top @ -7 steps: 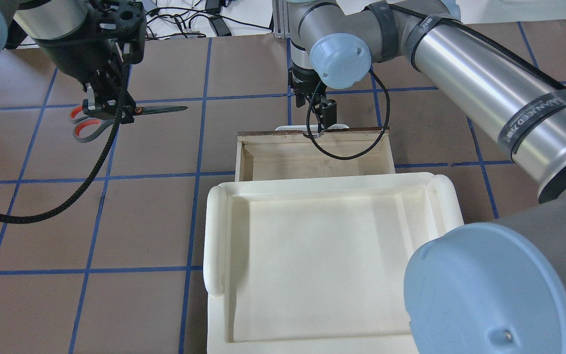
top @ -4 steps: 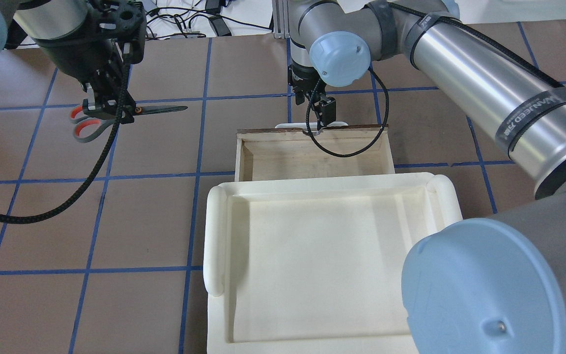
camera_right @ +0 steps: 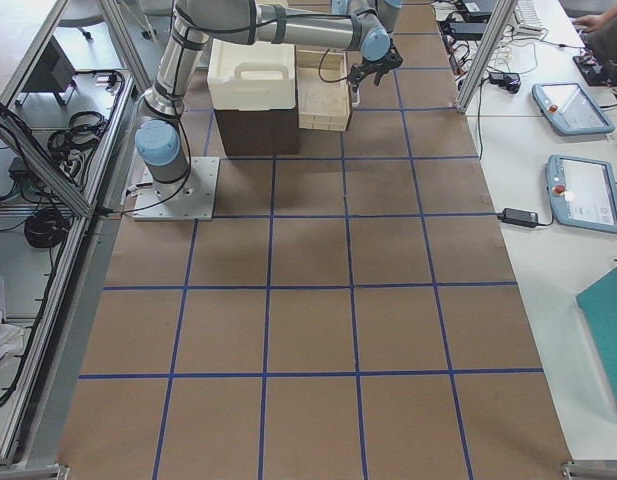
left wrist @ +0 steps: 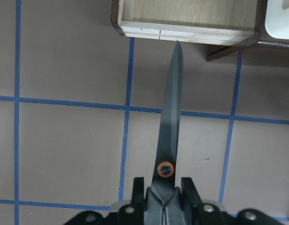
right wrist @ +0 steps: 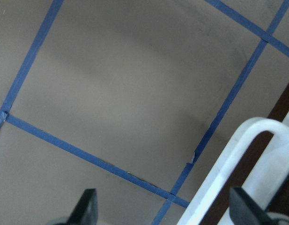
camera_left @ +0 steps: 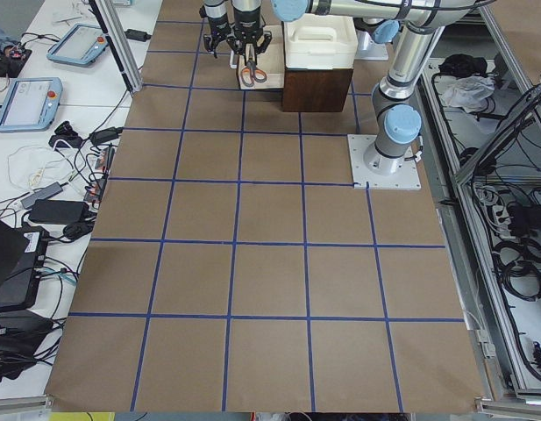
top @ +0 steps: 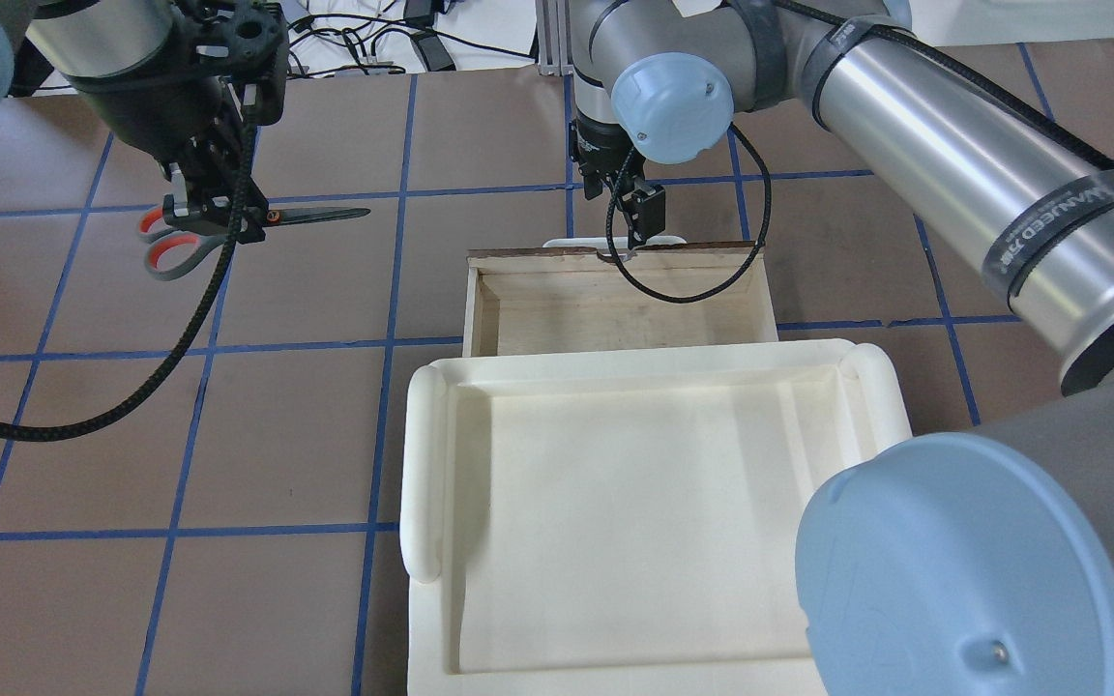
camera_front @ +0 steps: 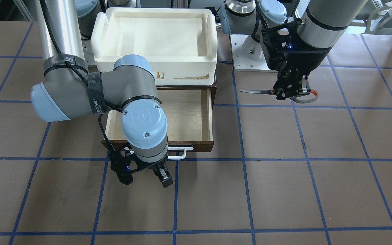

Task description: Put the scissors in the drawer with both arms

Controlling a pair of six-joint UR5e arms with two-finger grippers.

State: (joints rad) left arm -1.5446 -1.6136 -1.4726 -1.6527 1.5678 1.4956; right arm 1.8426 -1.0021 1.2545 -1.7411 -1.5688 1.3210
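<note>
My left gripper [top: 214, 217] is shut on the scissors [top: 310, 215] at the pivot and holds them above the table, left of the drawer. The grey and orange-red handles stick out behind it. In the left wrist view the dark blades [left wrist: 171, 117] point at the drawer [left wrist: 186, 14]. From the front, the scissors [camera_front: 257, 91] hang from that gripper [camera_front: 293, 91]. The drawer [top: 615, 309] is pulled open, its pale interior [camera_front: 185, 115] empty. My right gripper [camera_front: 155, 172] is open just beyond the white bar handle [camera_front: 180, 153], holding nothing. The handle [right wrist: 238, 159] lies beside one fingertip [right wrist: 242, 208].
A cream-white plastic tray [top: 422, 464] sits on top of the dark cabinet above the drawer, also seen from the front [camera_front: 213, 30]. The right arm's elbow [camera_front: 80, 92] hangs over the tray's side. Brown table with blue tape lines surrounds it.
My right gripper has barely moved. The left gripper and scissors have not moved.
</note>
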